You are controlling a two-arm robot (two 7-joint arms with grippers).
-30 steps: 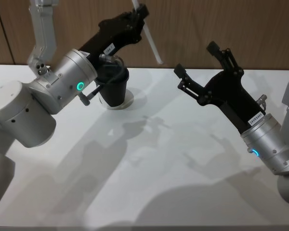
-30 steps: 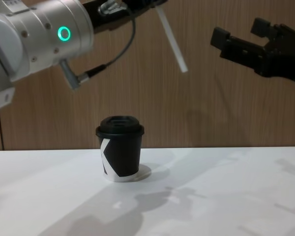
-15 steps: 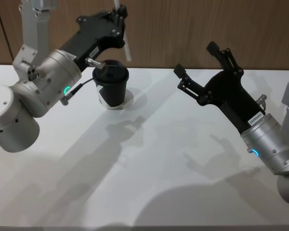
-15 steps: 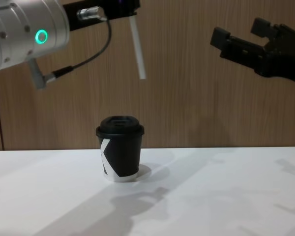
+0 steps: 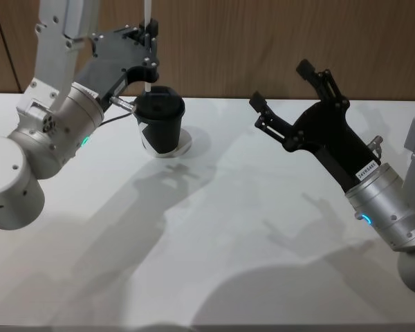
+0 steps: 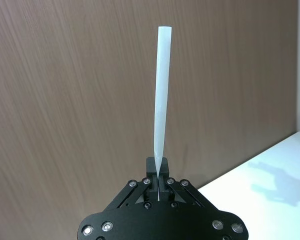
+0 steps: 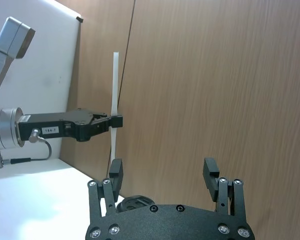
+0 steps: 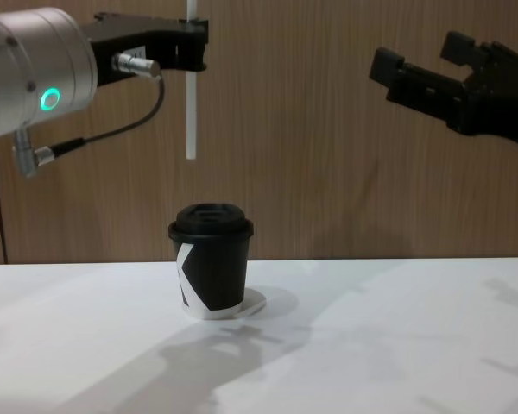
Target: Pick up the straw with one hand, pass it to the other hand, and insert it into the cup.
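White and thin, the straw (image 8: pixel 191 112) hangs upright in my left gripper (image 8: pixel 192 39), whose black fingers are pinched together on it high above the table (image 8: pixel 371 345); in the chest view its lower end hangs in the air above the cup (image 8: pixel 211 260), a little toward my left of the lid's middle, with a clear gap between the tip and the lid. In the left wrist view the straw (image 6: pixel 161 105) runs straight out from between my closed fingertips (image 6: pixel 155 181) against the wooden wall (image 6: pixel 65 90). My left arm's silver wrist shows a green ring light (image 8: pixel 49 98), and a grey cable (image 8: pixel 112 138) loops from a metal plug beside it. The cup, black with a white angular mark and a white bottom rim, stands upright on the white table with its domed black lid on, near the back edge by the wall, on my left half of the table. In the head view my left gripper (image 5: pixel 146 50) is just above and behind the cup (image 5: pixel 160 124). My right gripper (image 5: pixel 290 88) is held up in the air well apart from the cup, on my right side, its fingers spread wide with nothing between them; its silver wrist carries a blue light (image 5: pixel 366 220). From the right wrist view I see my own parted fingers (image 7: pixel 210 172) and, farther off, the left gripper (image 7: pixel 110 122) holding the straw (image 7: pixel 114 85) vertical
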